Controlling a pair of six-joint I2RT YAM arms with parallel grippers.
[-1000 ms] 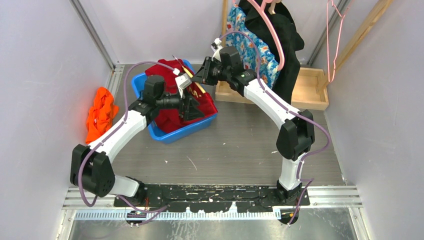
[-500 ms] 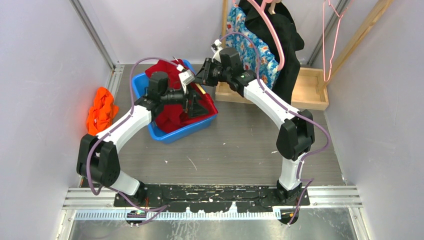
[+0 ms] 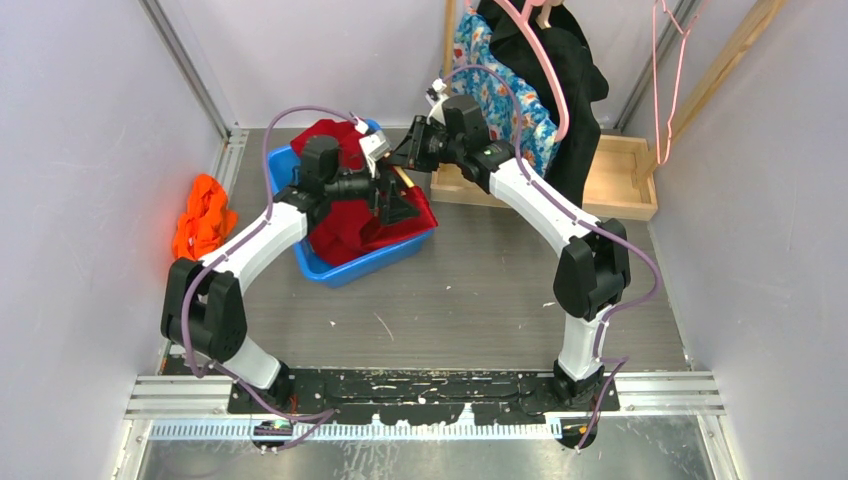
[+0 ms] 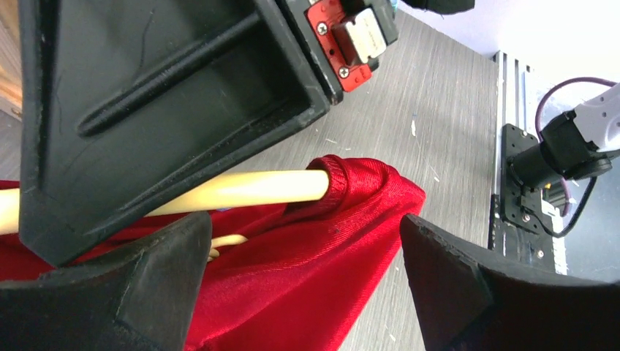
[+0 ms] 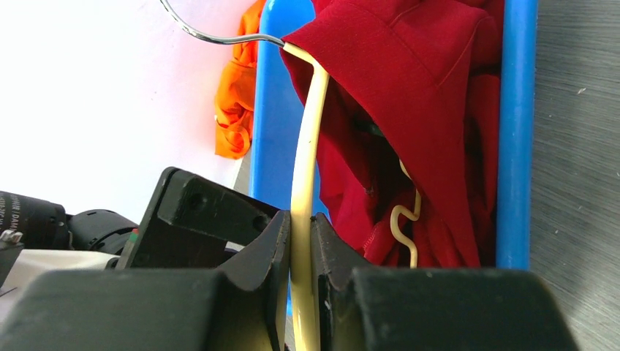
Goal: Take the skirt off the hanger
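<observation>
The right gripper (image 5: pixel 300 245) clamps the hanger (image 5: pixel 307 139), while the left gripper (image 4: pixel 300 274) gapes open around the skirt (image 4: pixel 343 219), seemingly without touching it.

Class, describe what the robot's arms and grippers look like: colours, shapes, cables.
Both the left arm and right arm have white curved links, black joint housings and a purple cable. The left gripper and right gripper are black with broad angular fingers.

Overhead looks down; both wrist views close on hanger (image 5: pixel 303 146).
</observation>
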